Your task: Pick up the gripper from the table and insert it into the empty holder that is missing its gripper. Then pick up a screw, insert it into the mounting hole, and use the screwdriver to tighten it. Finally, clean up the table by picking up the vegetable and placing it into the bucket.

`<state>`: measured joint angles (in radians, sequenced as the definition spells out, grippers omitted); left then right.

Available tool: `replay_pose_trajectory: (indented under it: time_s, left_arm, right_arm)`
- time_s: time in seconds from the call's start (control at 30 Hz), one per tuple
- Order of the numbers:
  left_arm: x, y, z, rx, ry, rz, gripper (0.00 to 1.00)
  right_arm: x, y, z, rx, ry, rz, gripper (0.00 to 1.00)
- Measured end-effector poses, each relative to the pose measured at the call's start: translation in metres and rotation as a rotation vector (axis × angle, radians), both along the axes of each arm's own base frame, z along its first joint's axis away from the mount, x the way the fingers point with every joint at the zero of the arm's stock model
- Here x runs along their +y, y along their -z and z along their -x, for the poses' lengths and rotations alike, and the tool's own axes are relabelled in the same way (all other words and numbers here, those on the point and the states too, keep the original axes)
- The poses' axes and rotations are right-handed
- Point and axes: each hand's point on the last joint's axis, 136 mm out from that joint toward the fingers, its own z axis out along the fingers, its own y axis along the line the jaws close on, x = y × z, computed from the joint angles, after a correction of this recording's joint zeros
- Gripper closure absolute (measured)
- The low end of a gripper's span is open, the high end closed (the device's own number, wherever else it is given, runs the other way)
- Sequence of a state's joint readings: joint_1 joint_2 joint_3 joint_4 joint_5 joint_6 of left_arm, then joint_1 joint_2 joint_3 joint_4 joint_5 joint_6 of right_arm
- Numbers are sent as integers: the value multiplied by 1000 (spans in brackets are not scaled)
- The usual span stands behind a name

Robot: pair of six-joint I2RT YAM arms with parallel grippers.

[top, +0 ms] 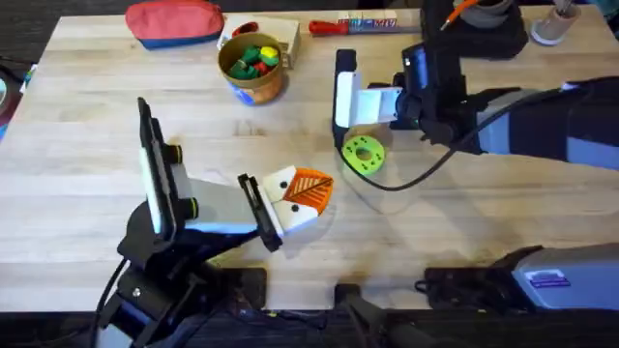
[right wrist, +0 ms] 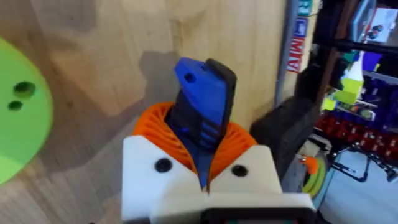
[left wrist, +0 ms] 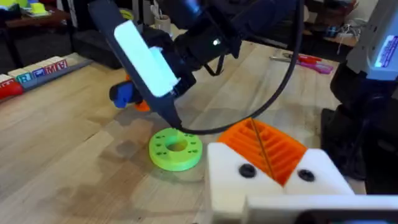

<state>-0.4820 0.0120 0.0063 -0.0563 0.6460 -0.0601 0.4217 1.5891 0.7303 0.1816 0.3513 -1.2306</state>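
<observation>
My right gripper (right wrist: 202, 158) is shut on the blue screwdriver (right wrist: 202, 102), which sticks out between its orange pads. From the left wrist, the same screwdriver (left wrist: 122, 94) shows low over the table beyond a green disc with holes (left wrist: 176, 149). In the overhead view the right gripper (top: 342, 97) hovers just behind that green disc (top: 364, 155). My left gripper (top: 311, 190) rests near the table's middle, its orange ribbed pads (left wrist: 283, 152) pressed together with nothing between them. The tan bucket (top: 253, 79) at the back holds green, red and yellow vegetable pieces. The loose gripper, the holder and the screw are out of view.
A red zip pouch (top: 174, 21) lies at the back left beside the bucket. A slim red-handled tool (top: 353, 25) lies along the back edge. The right arm's black cable (top: 426, 164) loops over the table beside the green disc.
</observation>
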Motion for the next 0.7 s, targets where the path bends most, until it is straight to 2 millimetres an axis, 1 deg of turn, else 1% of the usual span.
replay_pose_trajectory:
  time_s: [0.03, 0.1, 0.17, 0.23, 0.27, 0.3, 0.33, 0.37, 0.5, 0.53, 0.57, 0.6, 0.7]
  left_arm:
    - [0, 0, 0, 0, 0, 0, 996]
    - [0, 0, 0, 0, 0, 0, 996]
    - [0, 0, 0, 0, 0, 0, 996]
    - [0, 0, 0, 0, 0, 0, 996]
    - [0, 0, 0, 0, 0, 0, 996]
    - [0, 0, 0, 0, 0, 0, 996]
    - [0, 0, 0, -1, 0, 0, 986]
    - [0, 0, 0, -4, 0, -1, 899]
    - [0, 0, -1, -4, -4, -2, 291]
    - [0, 0, -1, -4, -4, -2, 117]
    - [0, 0, -1, -1, -6, -1, 46]
    - [0, 0, -1, -2, -6, -1, 21]
    - [1, 0, -1, -4, -7, -1, 13]
  right_arm:
    - [0, 3, 1, 12, 2, 1, 966]
    - [-1, 11, 7, 46, 9, -7, 757]
    - [2, 13, 9, 61, 18, -42, 485]
    - [6, 9, 6, 49, 40, -89, 188]
    - [7, 6, 4, 38, 52, -109, 64]
    - [7, 3, 2, 31, 70, -132, 26]
    - [7, 1, 1, 30, 86, -154, 16]
    - [7, 1, 2, 34, 103, -175, 12]
    - [9, -4, 4, 34, 170, -272, 10]
    - [9, -9, 4, 26, 190, -301, 10]
    - [10, -14, 3, 15, 209, -333, 10]
    - [10, -21, 3, 1, 227, -368, 10]
    - [11, -42, 2, -42, 278, -470, 10]
